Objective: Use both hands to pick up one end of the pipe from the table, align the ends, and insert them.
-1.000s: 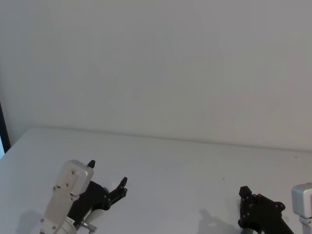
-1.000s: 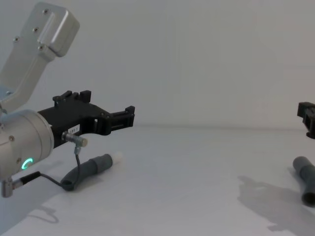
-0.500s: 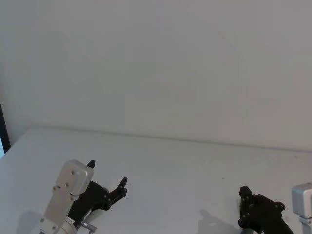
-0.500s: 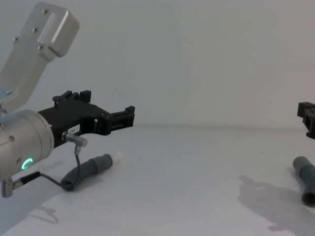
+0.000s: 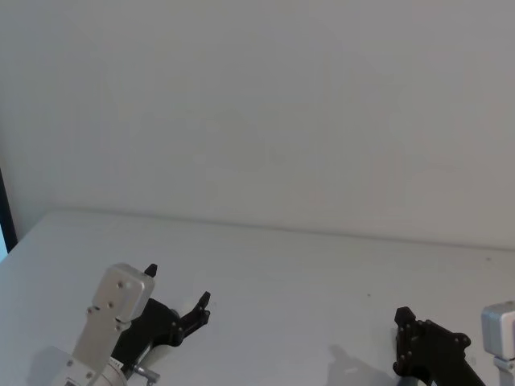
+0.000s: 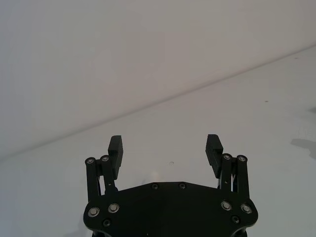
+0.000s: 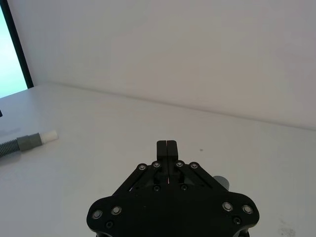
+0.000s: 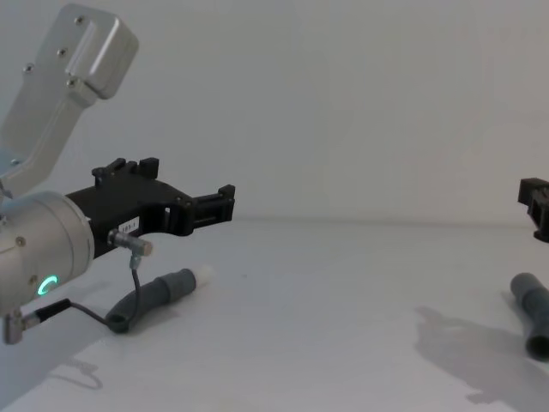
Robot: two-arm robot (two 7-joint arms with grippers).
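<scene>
Your left hand sits at the lower left of the head view, raised above the bench. In the left wrist view its two fingers stand spread wide apart with nothing between them. In the chest view this hand reaches in from the left edge, roughly level, above the bench surface. A green ring light glows on its silver wrist, and a thin black cable loops below it.

Your right hand sits at the lower right of the head view. In the right wrist view its fingers are pressed together, with nothing pinched. In the chest view it shows at the right edge, clear of the bench.

The first pipe piece lies flat on the bench at the lower left of the chest view, beneath the left hand and apart from it. Its grey cuff and white tip point toward the middle of the frame. The right wrist view also catches this piece lying on the bench.

The second pipe piece lies on the bench at the lower right edge of the chest view, below the right hand and not touching it. The two pieces lie well apart, unjoined.
</scene>
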